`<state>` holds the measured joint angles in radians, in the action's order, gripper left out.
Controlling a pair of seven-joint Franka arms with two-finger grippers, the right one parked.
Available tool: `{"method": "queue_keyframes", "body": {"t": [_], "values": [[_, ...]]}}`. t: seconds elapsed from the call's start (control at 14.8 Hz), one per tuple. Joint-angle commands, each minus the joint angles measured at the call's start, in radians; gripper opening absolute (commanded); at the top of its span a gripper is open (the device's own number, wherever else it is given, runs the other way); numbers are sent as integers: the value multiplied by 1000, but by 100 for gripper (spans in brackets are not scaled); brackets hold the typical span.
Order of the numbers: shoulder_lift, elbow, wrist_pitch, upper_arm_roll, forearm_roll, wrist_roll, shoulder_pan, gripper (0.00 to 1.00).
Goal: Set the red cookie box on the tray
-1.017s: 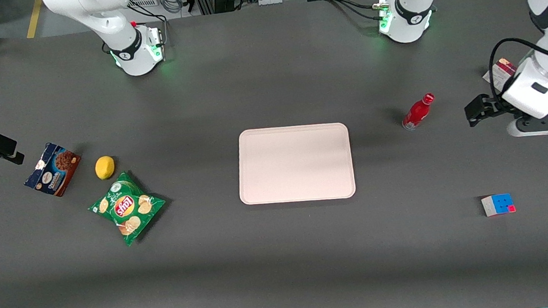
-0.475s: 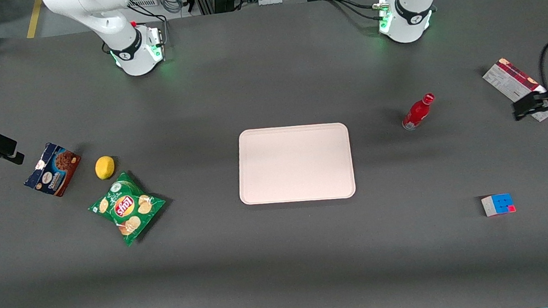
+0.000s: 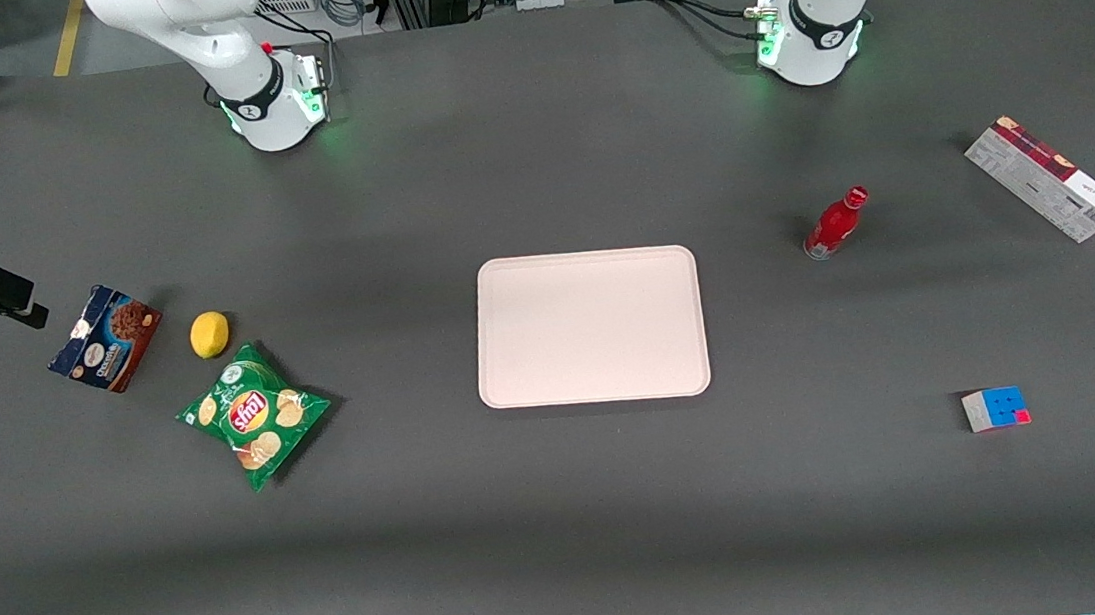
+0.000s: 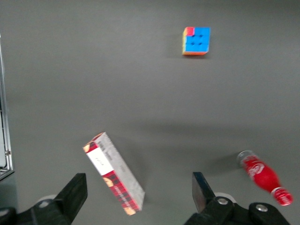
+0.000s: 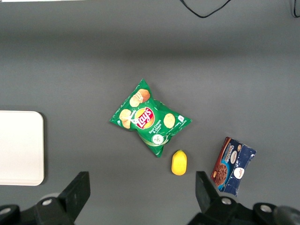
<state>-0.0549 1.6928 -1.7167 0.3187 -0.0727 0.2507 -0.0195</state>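
My gripper (image 4: 138, 194) hangs high above the table's working-arm end, fingers (image 4: 75, 192) spread wide, nothing between them. In the front view only a dark sliver of it shows at the frame edge.

Cookie box (image 4: 114, 173) lies flat on the table below my hand, between the two fingers as my wrist camera sees it, well under them and not touched. White printed face up, red plaid along its side. From the front the cookie box (image 3: 1045, 178) lies at an angle, close to the table's working-arm end.

Bottle (image 4: 264, 177) lies on its side near one fingertip, apart from the box. Cube (image 4: 196, 41) sits well away from my hand, nearer the front camera.

Tray (image 3: 590, 328) lies mid-table, far from my hand, bare. The bottle (image 3: 836, 222) lies between the tray and the box.
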Motion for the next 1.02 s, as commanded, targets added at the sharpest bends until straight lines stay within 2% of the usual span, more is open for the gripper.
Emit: {"method": "queue_keyframes", "body": {"t": [0.0, 0.14, 0.27, 0.41, 0.54, 0.68, 0.75, 0.95], "values": [[-2, -22, 20, 136, 54, 143, 13, 100], [6, -24, 23, 225, 70, 220, 10, 100], [10, -22, 49, 349, 196, 309, 7, 100], [-5, -16, 69, 433, 302, 485, 4, 100], [-5, -30, 71, 431, 292, 559, 21, 100], [-19, -30, 45, 425, 280, 541, 41, 100], [-20, -28, 58, 425, 289, 474, 41, 100], [-17, -32, 111, 379, 257, 74, 61, 100]]}}
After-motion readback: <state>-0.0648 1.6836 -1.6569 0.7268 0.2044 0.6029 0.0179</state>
